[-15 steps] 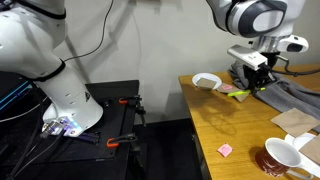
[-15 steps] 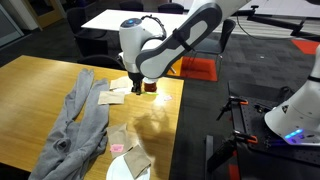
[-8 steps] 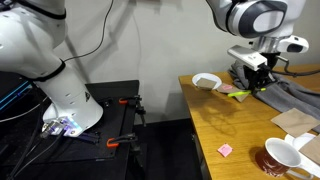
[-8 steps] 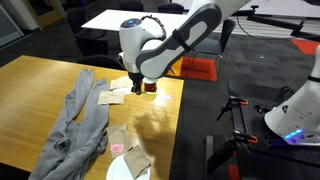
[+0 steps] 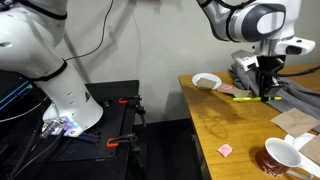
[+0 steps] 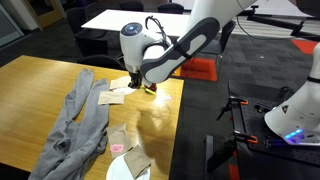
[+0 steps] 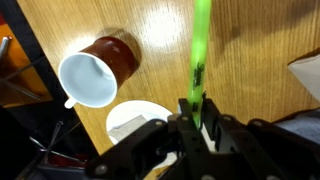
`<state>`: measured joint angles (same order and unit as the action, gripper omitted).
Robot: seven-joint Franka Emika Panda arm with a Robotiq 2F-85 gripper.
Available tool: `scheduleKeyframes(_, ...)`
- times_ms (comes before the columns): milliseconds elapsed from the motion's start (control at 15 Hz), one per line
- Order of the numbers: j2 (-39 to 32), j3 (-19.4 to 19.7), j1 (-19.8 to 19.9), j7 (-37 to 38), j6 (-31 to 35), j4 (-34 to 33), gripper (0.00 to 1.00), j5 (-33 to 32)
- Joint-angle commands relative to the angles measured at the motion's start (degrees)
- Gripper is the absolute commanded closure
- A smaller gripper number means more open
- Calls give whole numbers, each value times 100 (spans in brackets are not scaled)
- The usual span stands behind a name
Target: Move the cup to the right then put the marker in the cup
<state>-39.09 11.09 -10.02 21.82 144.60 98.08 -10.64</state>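
- The gripper (image 7: 196,113) is pinching 1 yellow-green marker (image 7: 199,55), its fingers (image 7: 213,124) pressing together on the marker's near end.
- The marker is sticking out straight ahead of the jaws over the wooden table (image 7: 260,40), near the mug but apart from it.
- Dark print is showing on the marker's barrel in the wrist view, too small to read.
- 1 dark red mug (image 7: 101,69) is standing upright, just beside 1 white bowl (image 7: 135,115).
- 1 pink square (image 5: 226,150) is lying well apart from the gripper in an exterior view.
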Motion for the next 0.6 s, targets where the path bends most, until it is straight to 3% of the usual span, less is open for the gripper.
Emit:
scheduleKeyframes(0, -203, 542, -444, 1165, 237, -159, 95, -329)
scheduleKeyframes(533, -765, 1635, -1266, 3652, 455, -532, 95, -1116)
